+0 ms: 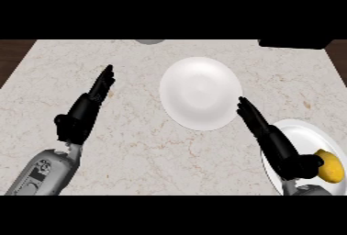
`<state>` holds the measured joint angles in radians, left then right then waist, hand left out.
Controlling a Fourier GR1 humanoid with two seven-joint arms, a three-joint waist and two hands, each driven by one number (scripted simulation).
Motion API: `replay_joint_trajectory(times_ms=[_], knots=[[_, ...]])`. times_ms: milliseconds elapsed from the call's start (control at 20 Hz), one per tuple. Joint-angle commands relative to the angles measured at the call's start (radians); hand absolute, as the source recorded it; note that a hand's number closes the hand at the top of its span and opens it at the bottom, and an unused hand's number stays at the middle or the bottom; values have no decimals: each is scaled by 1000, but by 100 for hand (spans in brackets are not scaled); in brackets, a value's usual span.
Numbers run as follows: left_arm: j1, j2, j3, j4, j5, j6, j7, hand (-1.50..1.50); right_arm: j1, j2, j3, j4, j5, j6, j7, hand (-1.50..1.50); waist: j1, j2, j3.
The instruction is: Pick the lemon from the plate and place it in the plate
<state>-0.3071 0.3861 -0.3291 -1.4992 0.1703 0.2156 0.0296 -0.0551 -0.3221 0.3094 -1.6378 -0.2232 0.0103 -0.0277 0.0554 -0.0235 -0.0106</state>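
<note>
A yellow lemon [330,165] lies on a white plate [303,133] at the right edge of the counter. My right hand [274,140] reaches over that plate's left side, fingers straight and pointing up-left, thumb close beside the lemon without closing on it. A second, bare white plate [200,92] sits at the counter's middle, just past my right fingertips. My left hand [86,108] rests open at the left, fingers straight and pointing away.
The marble counter [136,151] ends in dark wood at the left and right. A grey round object [149,41] shows partly at the far edge. A black object [295,43] sits at the far right corner.
</note>
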Motion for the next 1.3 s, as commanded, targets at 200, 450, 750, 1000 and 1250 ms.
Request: replay_joint_trajectory(times_ms=[200,450,750,1000,1250], knots=[[120,37,132,72,49,57,42,0,14,-264,-381,86,-304,319,-175,150,-65,29,15],[171,16,131,77,82,50,55,0,48,-269,-576,248,-167,92,-334,-150,-91,28,21],[140,44,168,117,121,-28,69,0,156,-383,-561,562,-39,455,-781,-150,-55,31,15],[98,24,183,111,114,-22,115,0,95,-435,-505,715,171,387,-920,-150,-50,27,12],[185,9,185,90,74,-42,60,0,20,-491,-495,799,251,361,-912,-150,-46,25,11]])
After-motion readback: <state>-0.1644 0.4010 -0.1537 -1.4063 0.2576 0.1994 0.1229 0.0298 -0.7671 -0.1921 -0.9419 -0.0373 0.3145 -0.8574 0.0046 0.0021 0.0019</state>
